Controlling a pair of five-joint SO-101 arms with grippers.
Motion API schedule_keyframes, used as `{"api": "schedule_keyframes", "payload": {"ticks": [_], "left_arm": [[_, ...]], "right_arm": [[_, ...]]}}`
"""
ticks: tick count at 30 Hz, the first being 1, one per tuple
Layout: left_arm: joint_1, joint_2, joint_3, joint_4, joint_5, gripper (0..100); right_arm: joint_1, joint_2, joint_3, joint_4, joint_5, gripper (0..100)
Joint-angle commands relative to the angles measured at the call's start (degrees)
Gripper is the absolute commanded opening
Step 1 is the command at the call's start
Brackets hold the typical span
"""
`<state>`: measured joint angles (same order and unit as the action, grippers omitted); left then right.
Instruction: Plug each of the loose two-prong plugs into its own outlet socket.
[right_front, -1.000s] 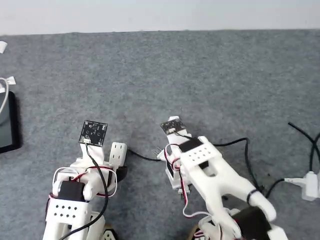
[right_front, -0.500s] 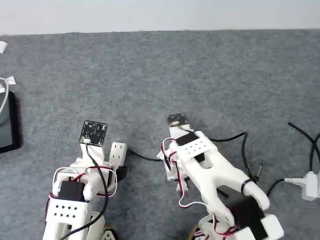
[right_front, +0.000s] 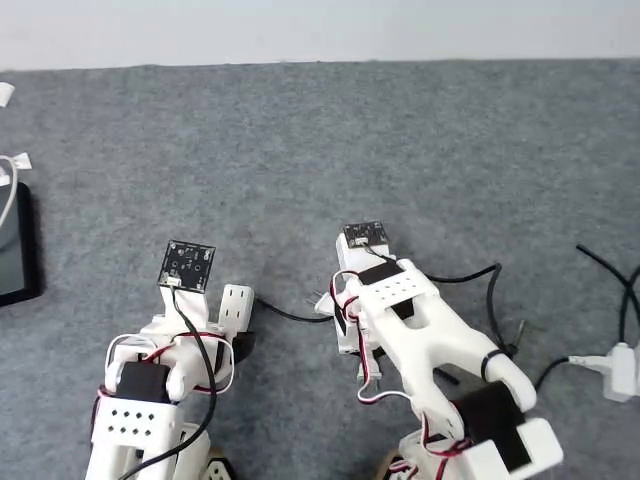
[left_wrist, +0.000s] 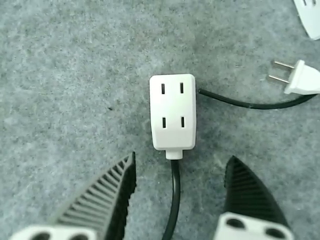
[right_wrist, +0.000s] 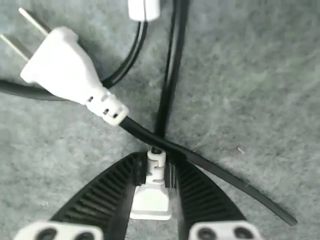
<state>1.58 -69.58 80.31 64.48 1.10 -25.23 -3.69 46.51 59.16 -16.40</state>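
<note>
Over the last second the right arm (right_front: 425, 325) has swung up and to the right in the high view, its wrist board ending higher on the grey, felt-like tabletop (right_front: 400, 140), while the left arm (right_front: 135, 420) has held its place at lower left. The right claw (right_wrist: 156, 161), two black ribbed fingers, is clamped on a white moulded plug (right_wrist: 150, 200) at lower centre of its wrist view, a glossy black cord (right_wrist: 172, 50) running up from it. A second plug (right_wrist: 65, 70), white with two flat metal prongs, lies loose at upper left. The left claw (left_wrist: 182, 161) stands spread wide, one white rounded outlet block (left_wrist: 172, 112) lying just beyond its tips at frame centre, bearing two sockets
</note>
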Motion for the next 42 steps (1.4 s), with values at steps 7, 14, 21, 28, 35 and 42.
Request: {"api": "schedule_keyframes", "payload": {"ticks": [7, 14, 21, 28, 35, 42], "left_arm": [[-0.09, -0.7, 0.31, -1.49, -0.44, 22], [-0.35, -0.26, 0.04, -1.49, -0.35, 21], [-0.35, -0.35, 0.04, -2.29, -0.35, 4], [-0.35, -0.26, -0.13, -3.16, -2.99, 2], [-0.44, -0.18, -0.13, -3.43, -2.81, 2], [-1.93, 9.85, -2.95, -5.27, -2.81, 2]], "right_arm": [[-0.31, 1.19, -1.41, -1.71, 3.25, 0.9], [-0.57, -18.59, -1.05, 7.87, 5.89, 0.9], [-2.42, -35.12, -3.96, 17.01, 8.79, 0.8], [-10.07, -34.24, -19.43, 41.45, 15.38, 0.8], [-10.24, -35.12, -30.33, 41.01, 17.49, 0.8], [-15.25, -35.82, -35.34, 38.37, 17.23, 0.8]]}}
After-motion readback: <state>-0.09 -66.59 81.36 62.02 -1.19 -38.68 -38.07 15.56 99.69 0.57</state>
